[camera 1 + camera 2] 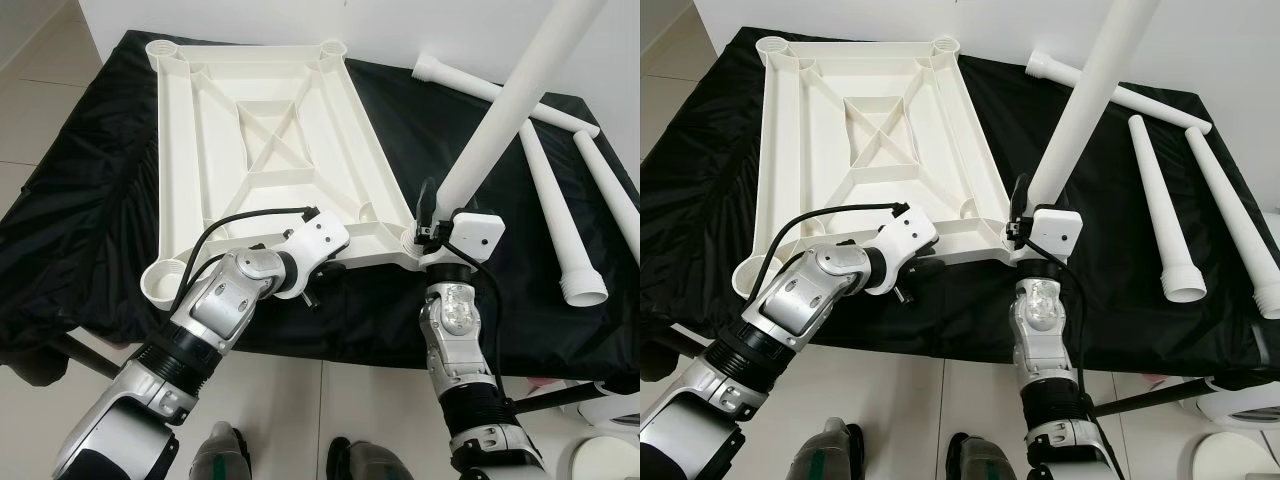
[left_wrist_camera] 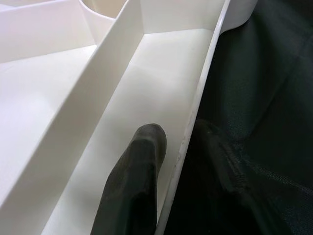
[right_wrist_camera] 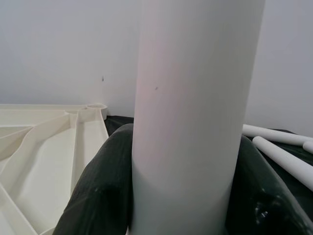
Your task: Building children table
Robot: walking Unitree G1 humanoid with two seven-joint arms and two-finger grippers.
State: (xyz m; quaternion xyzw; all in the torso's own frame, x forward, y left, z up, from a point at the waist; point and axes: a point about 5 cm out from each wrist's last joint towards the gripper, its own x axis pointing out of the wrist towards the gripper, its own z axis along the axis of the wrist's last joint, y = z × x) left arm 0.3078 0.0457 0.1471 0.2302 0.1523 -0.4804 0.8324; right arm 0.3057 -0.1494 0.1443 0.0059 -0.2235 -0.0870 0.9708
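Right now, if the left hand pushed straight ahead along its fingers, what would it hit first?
Probably the floor of the channel of the upturned tabletop, just ahead of the fingertips. The left hand straddles the tabletop's near rim, one finger inside the channel, the other outside over the black cloth. Depth is unclear.

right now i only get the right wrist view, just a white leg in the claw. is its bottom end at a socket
Observer: Yes. The right claw holds the leg with its lower end at the near right corner socket of the upturned tabletop.
Operator: is it straight up
Observer: No, it leans, top tipped to the robot's right and away.
Operator: whats the left arm doing
Observer: The left claw pinches the tabletop's near rim, one finger inside the channel, one outside.
Operator: other legs
Observer: Three loose legs lie on the black cloth to the right.
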